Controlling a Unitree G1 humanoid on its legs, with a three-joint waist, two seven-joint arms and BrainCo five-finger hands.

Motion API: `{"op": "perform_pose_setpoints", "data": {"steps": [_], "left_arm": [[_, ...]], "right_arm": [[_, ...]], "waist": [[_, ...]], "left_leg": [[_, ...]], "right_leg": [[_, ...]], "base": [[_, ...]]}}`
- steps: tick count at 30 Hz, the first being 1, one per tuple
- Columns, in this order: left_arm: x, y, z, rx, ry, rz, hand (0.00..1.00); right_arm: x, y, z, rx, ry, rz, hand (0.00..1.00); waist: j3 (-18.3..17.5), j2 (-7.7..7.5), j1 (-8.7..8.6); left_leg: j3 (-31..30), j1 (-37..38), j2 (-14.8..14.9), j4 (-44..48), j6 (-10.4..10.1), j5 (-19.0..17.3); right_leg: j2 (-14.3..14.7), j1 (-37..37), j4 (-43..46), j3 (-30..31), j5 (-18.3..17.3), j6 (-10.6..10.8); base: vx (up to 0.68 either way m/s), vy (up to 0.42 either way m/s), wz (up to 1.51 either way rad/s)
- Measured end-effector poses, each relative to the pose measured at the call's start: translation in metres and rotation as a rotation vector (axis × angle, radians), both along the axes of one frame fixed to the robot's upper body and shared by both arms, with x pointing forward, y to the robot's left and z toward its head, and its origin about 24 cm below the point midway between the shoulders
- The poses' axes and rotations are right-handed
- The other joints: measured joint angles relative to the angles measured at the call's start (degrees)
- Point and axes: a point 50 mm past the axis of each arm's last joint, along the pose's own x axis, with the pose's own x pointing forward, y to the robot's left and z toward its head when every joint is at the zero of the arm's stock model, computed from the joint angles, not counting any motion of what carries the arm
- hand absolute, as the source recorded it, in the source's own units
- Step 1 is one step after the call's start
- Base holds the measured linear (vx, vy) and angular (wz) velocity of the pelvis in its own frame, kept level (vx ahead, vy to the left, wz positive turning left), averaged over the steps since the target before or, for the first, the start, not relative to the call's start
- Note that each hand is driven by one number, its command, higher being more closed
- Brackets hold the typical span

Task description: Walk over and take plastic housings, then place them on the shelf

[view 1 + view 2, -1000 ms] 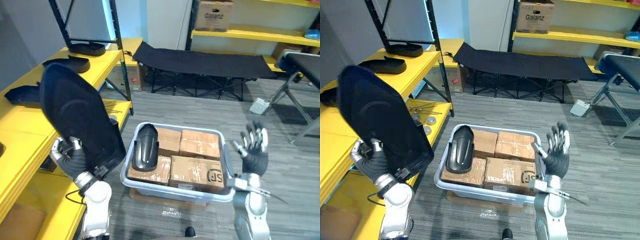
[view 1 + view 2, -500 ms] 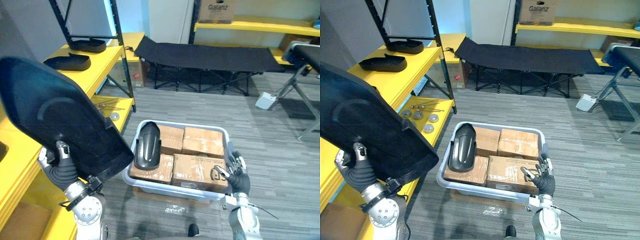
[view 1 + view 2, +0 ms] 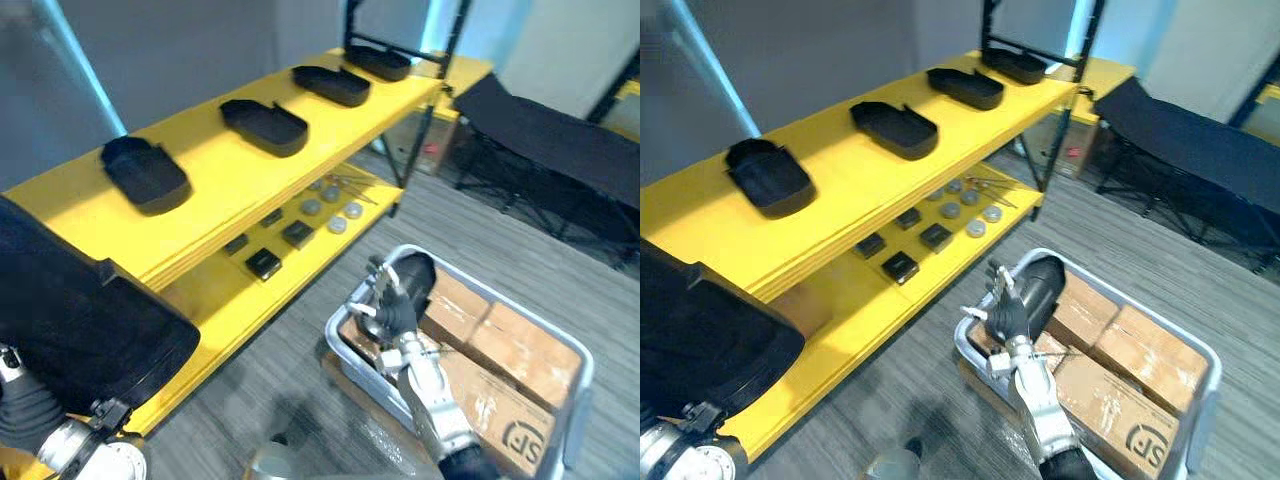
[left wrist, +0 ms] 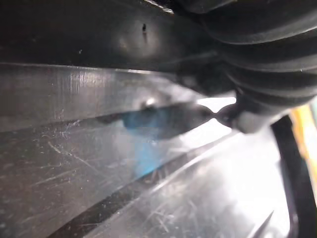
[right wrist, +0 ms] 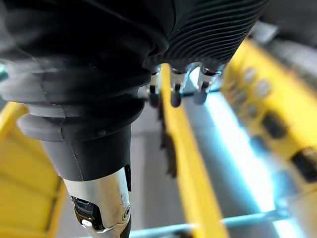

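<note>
A large black plastic housing [image 3: 80, 330] is held up at the lower left, close to the front edge of the yellow shelf [image 3: 210, 200]. My left hand [image 3: 20, 412] grips it from below, and its glossy inner face [image 4: 124, 148] shows close up in the left wrist view. My right hand [image 3: 1002, 305] hangs open, holding nothing, over the near corner of the grey bin [image 3: 580, 365]; its fingers [image 5: 173, 94] are straight. A second black housing [image 3: 1040, 285] lies in the bin on cardboard boxes [image 3: 1140, 350]. Several black housings [image 3: 145, 172] [image 3: 265, 125] lie in a row on the shelf top.
The lower shelf board [image 3: 860, 300] carries small black blocks [image 3: 900, 266] and metal discs [image 3: 975, 226]. A black shelf post [image 3: 985, 40] stands at the far end. A black folding cot [image 3: 560, 140] sits beyond the bin. Grey floor lies between shelf and bin.
The camera has swung left towards the yellow shelf. The held housing now sits lower at the picture's left. My right hand has come down in front of the bin.
</note>
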Motion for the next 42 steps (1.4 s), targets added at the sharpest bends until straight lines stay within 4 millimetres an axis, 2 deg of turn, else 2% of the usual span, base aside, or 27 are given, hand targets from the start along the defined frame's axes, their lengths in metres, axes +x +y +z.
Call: {"op": "perform_pose_setpoints", "data": {"steps": [2,3,6,8,9,10,11,12,13,14,15,17,18,20,22,26,28,31,34,35,36,37,38,39,40,41,42], "left_arm": [[0.01,-0.005,0.004,0.014,-0.024,-0.078,1.0],[0.018,-0.01,0.008,0.028,-0.037,-0.14,1.0],[0.021,-0.013,0.006,0.005,-0.036,-0.196,1.0],[0.027,-0.019,0.003,-0.024,-0.039,-0.27,1.0],[0.032,-0.024,0.003,-0.027,-0.045,-0.342,1.0],[0.035,-0.029,0.0,-0.035,-0.034,-0.398,1.0],[0.037,-0.031,-0.002,-0.039,-0.026,-0.412,1.0],[0.042,-0.038,-0.01,-0.06,0.004,-0.478,1.0],[0.043,-0.041,-0.012,-0.067,0.009,-0.497,1.0],[0.045,-0.045,-0.012,-0.073,0.008,-0.526,1.0],[0.045,-0.046,-0.013,-0.073,0.012,-0.534,1.0],[0.046,-0.044,-0.015,-0.084,0.018,-0.532,1.0],[0.044,-0.043,-0.016,-0.087,0.025,-0.522,1.0],[0.041,-0.038,-0.018,-0.086,0.047,-0.495,1.0],[0.044,-0.034,-0.021,-0.086,0.07,-0.488,1.0],[0.043,-0.034,-0.026,-0.128,0.089,-0.448,1.0],[0.042,-0.034,-0.025,-0.134,0.08,-0.43,1.0],[0.038,-0.032,-0.023,-0.136,0.069,-0.405,1.0],[0.034,-0.031,-0.007,-0.08,0.017,-0.394,1.0],[0.034,-0.032,-0.001,-0.054,-0.004,-0.397,1.0],[0.034,-0.032,0.002,-0.033,-0.025,-0.4,1.0],[0.035,-0.032,0.005,-0.009,-0.028,-0.395,1.0],[0.035,-0.032,0.006,0.014,-0.022,-0.392,1.0],[0.035,-0.03,0.009,0.065,-0.005,-0.376,1.0],[0.034,-0.029,0.01,0.083,0.003,-0.371,1.0],[0.035,-0.028,0.013,0.112,0.004,-0.36,1.0],[0.037,-0.028,0.016,0.124,-0.009,-0.351,1.0]], "right_arm": [[-0.001,-0.014,0.0,0.03,0.007,-0.08,0.0],[-0.004,-0.027,-0.001,0.055,0.016,-0.151,0.0],[-0.01,-0.043,-0.01,0.05,0.059,-0.22,0.0],[-0.022,-0.061,-0.017,0.042,0.102,-0.308,0.0],[-0.034,-0.077,-0.018,0.033,0.107,-0.39,0.0],[-0.048,-0.091,-0.02,0.016,0.116,-0.455,0.0],[-0.052,-0.095,-0.021,0.009,0.122,-0.473,0.0],[-0.066,-0.11,-0.022,-0.014,0.136,-0.543,0.0],[-0.069,-0.115,-0.022,-0.022,0.135,-0.56,0.0],[-0.07,-0.12,-0.021,-0.032,0.131,-0.575,0.0],[-0.068,-0.12,-0.019,-0.029,0.122,-0.576,0.0],[-0.064,-0.113,-0.017,-0.008,0.101,-0.544,0.0],[-0.061,-0.11,-0.016,-0.01,0.086,-0.514,0.0],[-0.054,-0.101,-0.011,-0.004,0.055,-0.448,0.0],[-0.051,-0.093,-0.01,0.0,0.047,-0.39,0.0],[-0.049,-0.079,-0.011,-0.006,0.046,-0.282,0.0],[-0.046,-0.074,-0.009,-0.026,0.032,-0.26,0.0],[-0.044,-0.069,-0.008,-0.037,0.03,-0.24,0.0],[-0.044,-0.064,-0.007,-0.022,0.021,-0.253,0.0],[-0.045,-0.064,-0.008,-0.017,0.019,-0.264,0.0],[-0.044,-0.063,-0.007,-0.013,0.016,-0.263,0.0],[-0.044,-0.06,-0.006,-0.009,0.001,-0.253,0.0],[-0.045,-0.059,-0.005,-0.004,-0.009,-0.25,0.0],[-0.045,-0.055,-0.004,0.012,-0.024,-0.247,0.0],[-0.045,-0.054,-0.004,0.018,-0.028,-0.247,0.0],[-0.045,-0.052,-0.001,0.029,-0.05,-0.247,0.0],[-0.042,-0.046,0.003,0.034,-0.079,-0.219,0.0]], "waist": [[0.1,0.02,-0.69],[0.3,-1.27,-1.64],[0.6,-1.52,-1.73],[1.0,-1.17,-3.26],[2.2,0.27,-4.86],[2.8,1.1,-6.37],[2.7,1.41,-6.67],[2.1,2.48,-8.06],[2.0,2.73,-8.37],[1.9,2.87,-8.68],[2.1,2.68,-8.21],[3.5,2.21,-7.7],[4.1,2.13,-7.43],[4.5,1.78,-6.16],[5.1,0.49,-7.11],[5.8,1.31,-7.84],[8.3,2.9,-7.89],[10.2,3.44,-7.62],[10.9,2.07,-6.22],[11.0,1.9,-6.05],[11.0,1.86,-6.0],[11.0,1.98,-6.12],[11.0,1.91,-6.2],[11.3,1.27,-6.2],[11.2,1.11,-6.32],[10.9,0.99,-6.6],[10.5,0.35,-6.67]], "left_leg": [[-4.7,-0.6,-0.6,-0.3,-0.2,0.7],[-8.6,-0.6,-1.7,-1.0,-0.9,2.1],[-10.7,-1.0,-2.5,-0.8,-1.4,3.7],[-4.2,-3.2,-2.4,-1.2,1.4,5.9],[6.6,-4.5,0.5,-0.9,5.6,5.1],[15.5,-5.6,3.3,-0.6,7.4,5.9],[17.7,-5.7,3.8,-0.8,7.6,6.1],[24.6,-5.6,5.0,-1.3,7.7,6.5],[26.2,-5.5,5.0,-1.4,7.1,6.9],[27.4,-5.4,4.8,-0.9,5.6,8.9],[27.9,-5.5,4.8,1.3,3.9,10.3],[27.8,-5.7,5.1,8.8,2.7,6.1],[23.3,-6.1,4.9,11.8,1.6,4.3],[18.7,-6.8,4.6,13.8,-0.7,0.5],[19.8,-8.5,4.3,14.2,-0.4,0.5],[19.9,-10.7,3.9,13.6,-0.3,1.7],[18.9,-10.8,3.2,11.8,-0.3,3.7],[17.3,-11.9,2.5,11.6,-0.3,4.2],[16.0,-12.6,0.9,14.5,0.2,2.3],[15.5,-12.6,0.5,15.6,0.6,1.0],[14.3,-12.7,0.2,16.5,1.5,-0.3],[13.2,-12.3,0.2,16.5,2.3,-0.8],[12.6,-11.8,0.1,16.1,2.6,-1.0],[11.6,-9.4,-0.4,14.5,3.0,-1.0],[11.0,-8.2,-0.6,13.4,3.5,-1.0],[9.2,-6.5,-0.7,11.5,4.4,-1.0],[7.6,-5.6,-0.8,10.2,4.8,-0.7]], "right_leg": [[-0.2,-0.2,4.7,2.9,-3.5,-1.1],[-1.0,0.3,9.1,3.7,-7.4,-1.1],[-1.5,2.2,12.7,0.1,-11.5,-0.8],[-1.7,4.7,11.9,-5.3,-12.0,-0.5],[-1.0,6.6,11.7,-9.6,-12.0,-0.5],[-0.8,8.0,11.8,-12.3,-12.0,-0.5],[-0.9,8.2,12.0,-12.8,-12.0,-0.5],[-2.0,9.0,13.7,-14.1,-12.5,-0.4],[-2.7,8.9,14.8,-13.9,-12.8,0.0],[-3.9,8.6,16.7,-13.2,-14.0,0.3],[-5.2,8.1,18.0,-11.3,-14.8,1.0],[-6.9,8.0,18.6,-7.0,-15.0,1.2],[-7.0,7.7,18.3,-4.8,-15.1,1.3],[-7.2,6.0,16.8,-0.9,-16.6,2.2],[-7.9,3.6,16.2,1.2,-17.5,3.1],[-8.8,-0.6,19.5,2.7,-18.1,4.0],[-9.1,-1.2,20.8,1.8,-18.6,4.8],[-9.3,-1.1,21.3,0.0,-19.2,5.2],[-10.0,2.1,20.1,-2.8,-18.8,5.9],[-10.0,3.0,21.0,-2.9,-18.0,4.9],[-10.6,1.1,26.9,-1.8,-16.1,1.4],[-11.3,-3.2,35.5,1.4,-11.8,-6.1],[-11.4,-5.5,39.3,3.5,-8.5,-10.3],[-11.3,-8.1,44.2,7.7,0.8,-12.7],[-10.9,-8.8,45.5,9.6,5.9,-11.8],[-9.5,-10.2,48.4,12.8,4.3,-7.5],[-6.7,-12.3,49.7,14.6,-6.0,-5.8]], "base": [[0.11,0.054,1.56],[0.14,-0.056,1.75],[0.04,-0.129,1.07],[-0.01,-0.11,1.43],[-0.07,-0.047,1.84],[-0.07,-0.045,1.68],[-0.05,-0.003,1.58],[0.01,0.018,1.02],[0.03,0.042,0.9],[0.03,0.038,0.0],[0.05,0.067,-0.42],[0.05,0.095,-0.93],[0.01,0.085,-1.02],[-0.01,0.079,-1.04],[-0.07,0.102,-0.45],[-0.1,0.064,0.01],[-0.09,0.001,0.26],[-0.04,0.006,0.3],[0.07,0.052,0.35],[0.14,0.105,0.49],[0.11,0.123,0.54],[0.1,0.139,0.52],[0.13,0.162,0.5],[0.15,0.127,0.42],[0.23,0.148,0.58],[0.31,0.103,0.71],[0.3,0.09,0.75]]}}
